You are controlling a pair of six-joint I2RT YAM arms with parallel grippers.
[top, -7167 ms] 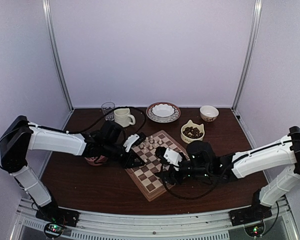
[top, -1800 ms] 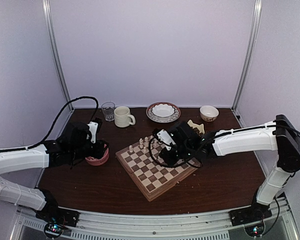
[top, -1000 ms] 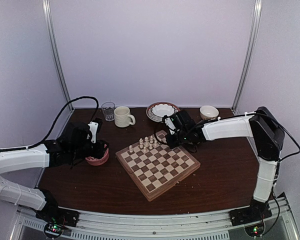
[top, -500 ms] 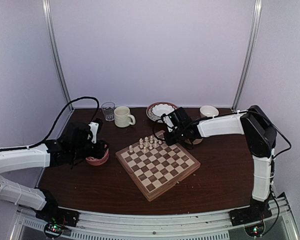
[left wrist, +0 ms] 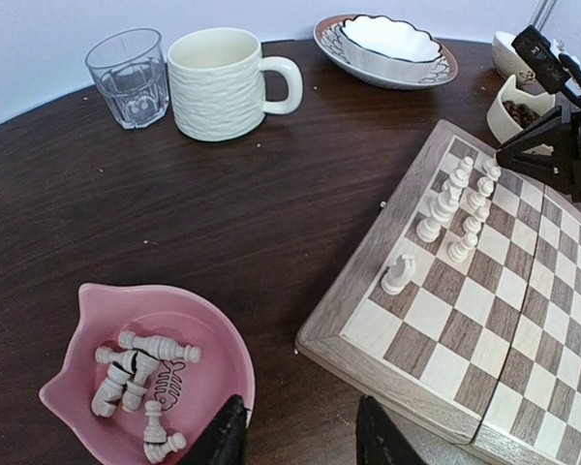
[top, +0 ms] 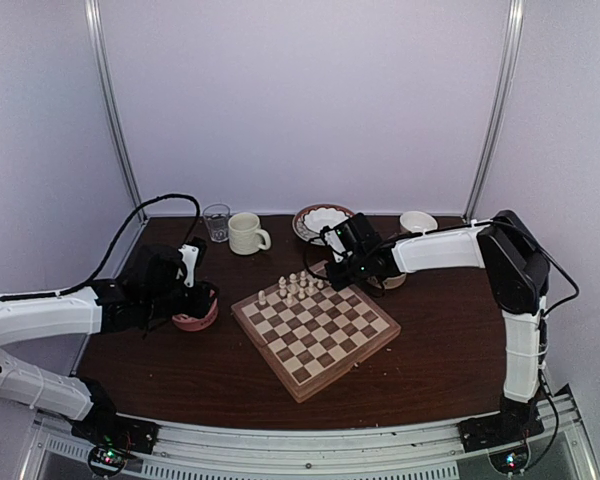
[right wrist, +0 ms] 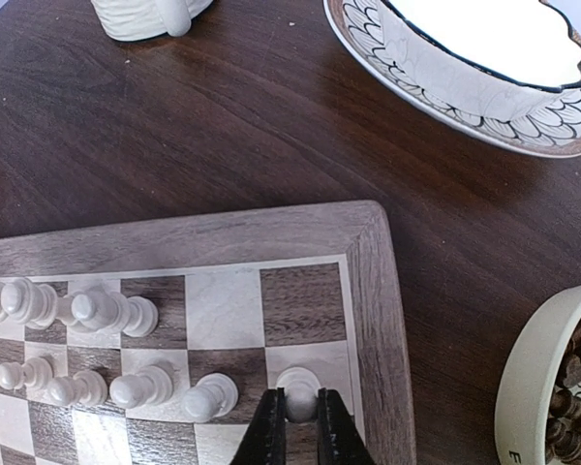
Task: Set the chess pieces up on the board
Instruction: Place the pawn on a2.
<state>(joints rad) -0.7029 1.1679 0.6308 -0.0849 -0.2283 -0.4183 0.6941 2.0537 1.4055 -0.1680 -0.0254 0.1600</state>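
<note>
Cream chessman (right wrist: 298, 380) pinched tight in my right hand (right wrist: 300, 397), standing one square in from the board's (right wrist: 368, 291) far corner.
About eight more stand alongside in two short rows. My left hand (left wrist: 298, 412) hovers part-open and empty over the table, by a pink bowl (left wrist: 77, 320) holding roughly six toppled pieces (left wrist: 136, 373). One mug (left wrist: 218, 82) and one glass (left wrist: 128, 77) stand beyond.

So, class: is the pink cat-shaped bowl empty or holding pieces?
Holding pieces: several pale cream wooden chessmen lie on their sides inside the pink bowl.
</note>
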